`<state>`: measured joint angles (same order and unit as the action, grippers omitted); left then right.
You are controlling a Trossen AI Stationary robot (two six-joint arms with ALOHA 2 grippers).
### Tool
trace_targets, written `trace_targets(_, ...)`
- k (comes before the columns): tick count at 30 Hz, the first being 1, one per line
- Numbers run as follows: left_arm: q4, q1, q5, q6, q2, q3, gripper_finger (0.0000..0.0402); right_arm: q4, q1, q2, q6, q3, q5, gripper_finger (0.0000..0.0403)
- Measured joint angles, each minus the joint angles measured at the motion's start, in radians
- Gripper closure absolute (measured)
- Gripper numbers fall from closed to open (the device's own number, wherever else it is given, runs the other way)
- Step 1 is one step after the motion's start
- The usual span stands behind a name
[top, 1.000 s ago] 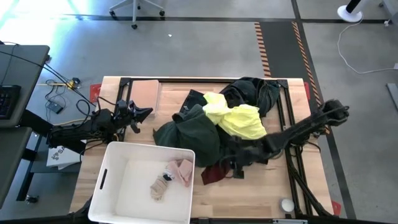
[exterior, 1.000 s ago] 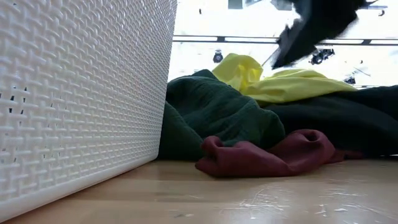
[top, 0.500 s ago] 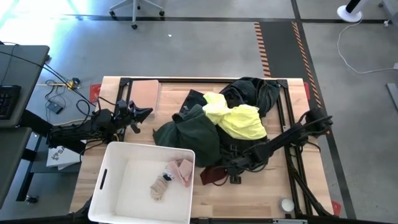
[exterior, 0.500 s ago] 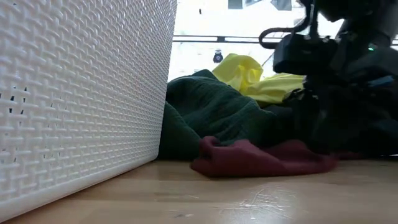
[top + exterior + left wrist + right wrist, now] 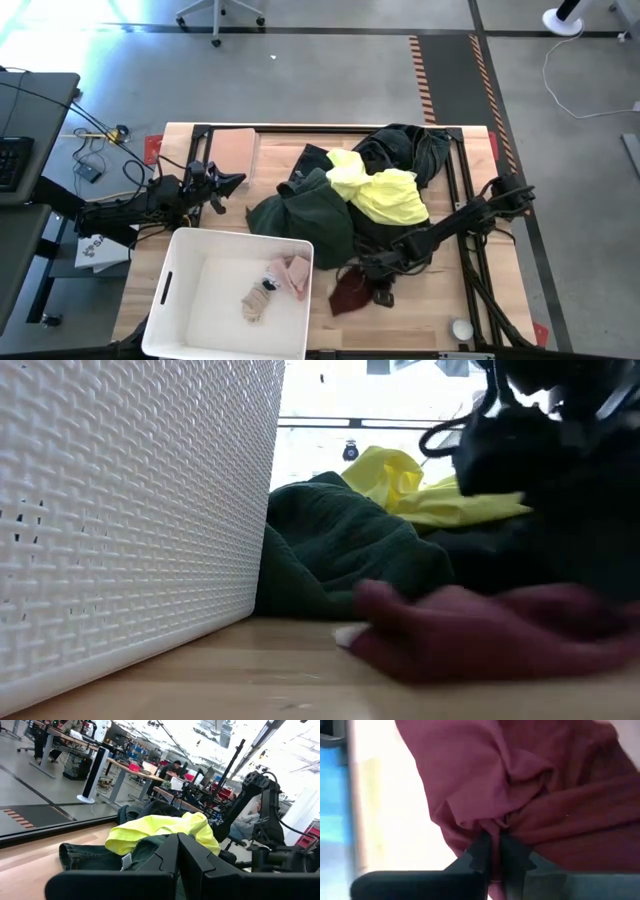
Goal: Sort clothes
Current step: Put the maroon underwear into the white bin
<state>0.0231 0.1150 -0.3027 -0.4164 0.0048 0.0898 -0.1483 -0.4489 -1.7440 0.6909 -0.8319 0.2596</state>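
Observation:
A pile of clothes lies mid-table: a dark green garment (image 5: 305, 210), a bright yellow one (image 5: 385, 192), dark denim (image 5: 405, 150) at the far side. My right gripper (image 5: 368, 278) is shut on the maroon garment (image 5: 350, 292), which lies on the wood near the pile's near edge. A white basket (image 5: 230, 295) at the near left holds pale pink pieces and socks (image 5: 275, 285). My left gripper (image 5: 232, 184) is shut and empty at the far left, above the table. My right gripper pinches a bunched fold of the maroon garment (image 5: 492, 822) between its two fingertips; how many layers, I cannot tell. The arm comes from the table's right, slanting down. The cloth spreads from the fingers (image 5: 480, 847) and rests on the table (image 5: 480, 640).
A tan flat board (image 5: 232, 150) lies at the far left. A small white ball (image 5: 461, 328) sits at the near right corner. The basket's woven wall (image 5: 130, 510) stands close on the left of the pile.
My right gripper has come down at the pile's near edge, shut on the maroon garment and drawn it toward the table's near edge. The garment has slid out from under the dark clothes and now lies bunched, more in the open.

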Motion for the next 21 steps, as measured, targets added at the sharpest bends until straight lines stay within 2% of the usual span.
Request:
trace_targets(2, 0.000, 0.000, 0.000, 0.000, 0.000, 0.000, 0.0397, 0.013, -0.005, 0.042, 0.076, 0.003, 0.054, 0.0383)
trace_targets(4, 0.000, 0.000, 0.000, 0.000, 0.000, 0.000, 0.0397, 0.025, -0.014, 0.100, 0.094, -0.044, 0.062, 0.0393)
trace_targets(8, 0.001, 0.000, 0.000, 0.000, 0.000, 0.000, 0.0397, 0.006, -0.021, 0.194, 0.000, -0.176, -0.005, 0.0393)
trace_targets(14, 0.004, 0.000, 0.001, 0.000, 0.000, 0.000, 0.0397, -0.022, -0.025, 0.261, -0.492, -0.467, -0.194, 0.0396)
trace_targets(18, 0.004, 0.000, 0.001, 0.000, 0.000, 0.000, 0.0397, -0.081, -0.002, 0.227, -0.836, -0.666, -0.301, 0.0397)
trace_targets(21, 0.005, 0.000, 0.001, 0.000, 0.000, 0.000, 0.0397, -0.053, 0.044, 0.171, -1.027, -0.793, -0.330, 0.0398)
